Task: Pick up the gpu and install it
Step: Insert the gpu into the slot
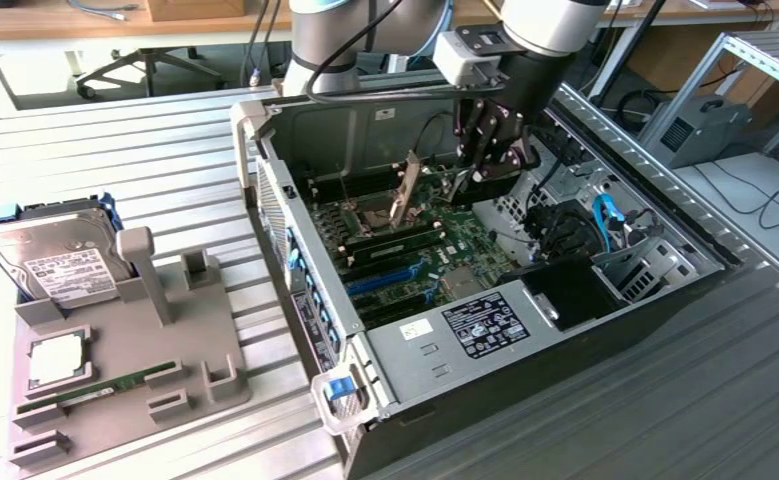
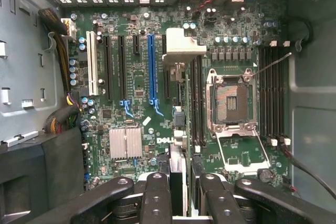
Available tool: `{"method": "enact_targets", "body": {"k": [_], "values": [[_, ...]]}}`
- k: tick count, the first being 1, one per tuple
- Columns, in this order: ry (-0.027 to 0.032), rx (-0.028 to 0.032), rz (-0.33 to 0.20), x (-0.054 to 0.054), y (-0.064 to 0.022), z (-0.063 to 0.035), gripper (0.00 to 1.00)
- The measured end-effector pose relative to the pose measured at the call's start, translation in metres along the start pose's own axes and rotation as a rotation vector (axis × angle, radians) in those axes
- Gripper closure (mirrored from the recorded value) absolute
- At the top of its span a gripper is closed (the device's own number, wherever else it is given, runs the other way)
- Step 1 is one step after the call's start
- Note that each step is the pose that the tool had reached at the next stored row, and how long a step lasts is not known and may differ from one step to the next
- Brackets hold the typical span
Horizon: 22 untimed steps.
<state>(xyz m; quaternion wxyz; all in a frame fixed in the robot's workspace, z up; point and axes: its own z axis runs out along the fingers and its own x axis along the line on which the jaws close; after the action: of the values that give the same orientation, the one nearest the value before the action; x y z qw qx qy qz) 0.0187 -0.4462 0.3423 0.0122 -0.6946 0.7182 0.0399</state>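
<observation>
The gpu (image 2: 178, 179) is held edge-on between the narrowed fingers of the gripper (image 2: 186, 196), inside the open case (image 1: 362, 345) and above the motherboard (image 2: 134, 114). In the wrist view its pale end bracket (image 2: 181, 48) is seen beside the long blue slot (image 2: 151, 66) rather than over it. If the card is lowered so offset, its edge connector is likely to be driven onto board components. The bracket could also be caught on the rear wall. The open CPU socket (image 2: 231, 103) lies near, and its exposed contacts could be bent by a slip.
</observation>
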Motion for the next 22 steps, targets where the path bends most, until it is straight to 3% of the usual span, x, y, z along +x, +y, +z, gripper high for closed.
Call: {"method": "enact_targets", "body": {"k": [22], "values": [[0.0,0.0,0.0,0.0026,-0.0003,0.007,0.73]]}}
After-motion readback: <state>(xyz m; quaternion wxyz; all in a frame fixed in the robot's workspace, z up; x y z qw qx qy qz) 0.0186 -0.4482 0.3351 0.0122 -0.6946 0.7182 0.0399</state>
